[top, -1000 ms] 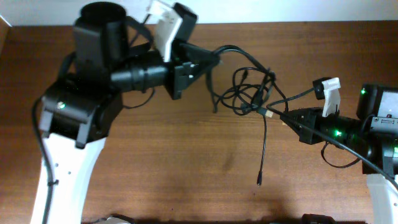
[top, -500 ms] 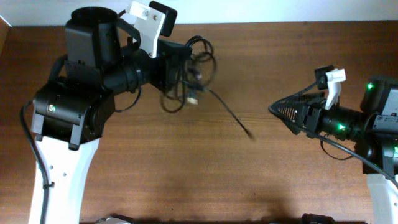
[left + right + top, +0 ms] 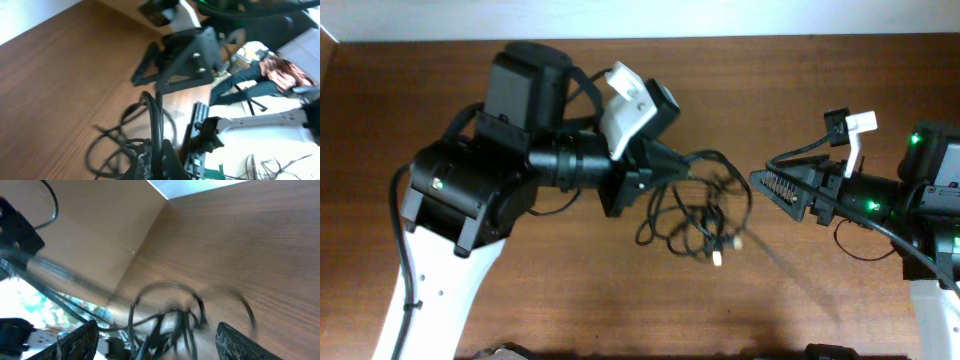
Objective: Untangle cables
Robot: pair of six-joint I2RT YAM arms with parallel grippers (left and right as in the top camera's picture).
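Grippers, two, over a brown wooden tabletop (image 3: pixel 800 310).

Item 1: left gripper (image 3: pixel 660 168). Jaws are closed tight on the cables (image 3: pixel 700 205). In the left wrist view, one black cord arches up from between the fingers (image 3: pixel 150 162).

Item 2: right gripper (image 3: pixel 765 183). Jaws are spread wide with nothing between them. In the right wrist view, its ribbed fingers (image 3: pixel 82 340) stand at either side of the frame, with the tangle ahead of them and apart from them.

Item 3: cables. Thin black cords in one loose tangle of loops. They trail from the left gripper toward the edge where the arm bases stand, about the middle of the tabletop, between the two grippers. Small pale plug ends (image 3: pixel 718 257) show at the side of the tangle nearest that edge. The tangle is blurred, and whether the loops rest on the wood cannot be told.
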